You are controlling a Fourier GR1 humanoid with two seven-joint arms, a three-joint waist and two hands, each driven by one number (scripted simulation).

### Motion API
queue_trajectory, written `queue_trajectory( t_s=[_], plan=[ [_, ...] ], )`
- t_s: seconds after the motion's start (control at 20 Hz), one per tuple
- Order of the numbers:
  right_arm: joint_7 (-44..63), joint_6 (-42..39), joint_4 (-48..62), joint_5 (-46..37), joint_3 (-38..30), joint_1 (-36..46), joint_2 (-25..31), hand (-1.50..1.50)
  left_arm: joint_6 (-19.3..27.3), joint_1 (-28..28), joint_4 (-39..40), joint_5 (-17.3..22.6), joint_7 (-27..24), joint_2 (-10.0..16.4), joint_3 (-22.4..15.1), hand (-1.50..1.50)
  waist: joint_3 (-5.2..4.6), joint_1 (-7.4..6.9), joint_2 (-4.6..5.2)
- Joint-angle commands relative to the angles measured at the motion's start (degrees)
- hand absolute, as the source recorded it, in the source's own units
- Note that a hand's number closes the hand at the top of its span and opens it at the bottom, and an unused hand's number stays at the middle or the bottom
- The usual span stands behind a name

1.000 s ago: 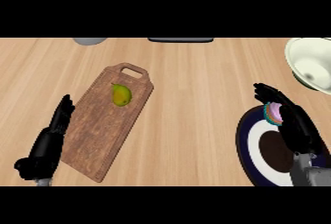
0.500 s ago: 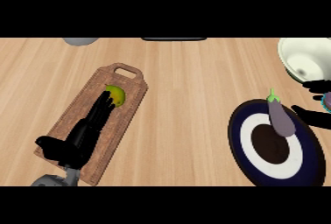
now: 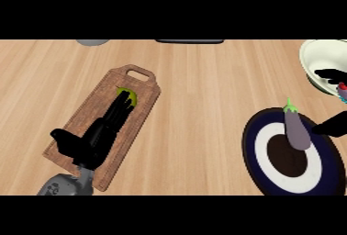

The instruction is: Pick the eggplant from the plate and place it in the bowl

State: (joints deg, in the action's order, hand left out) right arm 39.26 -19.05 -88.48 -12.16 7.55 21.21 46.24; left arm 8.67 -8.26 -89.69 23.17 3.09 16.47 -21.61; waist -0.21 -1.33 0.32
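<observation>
Looking down on the wooden surface, we see the eggplant lying on the plate, at the right side of the view. The plate is dark blue with a white ring and a brown middle. The eggplant lies lengthwise across the white ring, and its green stem points away from the robot and reaches past the far rim. It is not in the bowl, which stands beyond the plate at the upper right corner, apart from it.

Of the right hand the thumb shows at the right edge, just beside the eggplant's body, and the fingers show over the near side of the bowl. We cannot tell if the thumb touches the eggplant, and we cannot tell how far this hand is open or closed.

The left hand lies flat on the cutting board at the left. Its fingers are straight and it holds nothing, and the fingertips reach a small green thing on the board. The thumb sticks out to the left.

At the far edge of the surface a grey object and a dark flat object are partly visible.
</observation>
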Motion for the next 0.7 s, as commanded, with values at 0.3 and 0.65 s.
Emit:
queue_trajectory(
  t_s=[0.3,0.65],
  plan=[
    [21.8,-20.6,14.9,3.4,7.1,18.7,-2.6,-1.50,-1.3,-4.5,2.5,0.3,2.8,-0.7,1.5,0.00,0.09,-0.56,0.08],
    [31.0,-18.6,25.2,3.5,11.0,23.8,-13.0,-1.50,-2.0,-1.7,1.9,0.4,1.8,-0.9,1.8,0.00,0.09,-0.33,-0.27]
  ],
)
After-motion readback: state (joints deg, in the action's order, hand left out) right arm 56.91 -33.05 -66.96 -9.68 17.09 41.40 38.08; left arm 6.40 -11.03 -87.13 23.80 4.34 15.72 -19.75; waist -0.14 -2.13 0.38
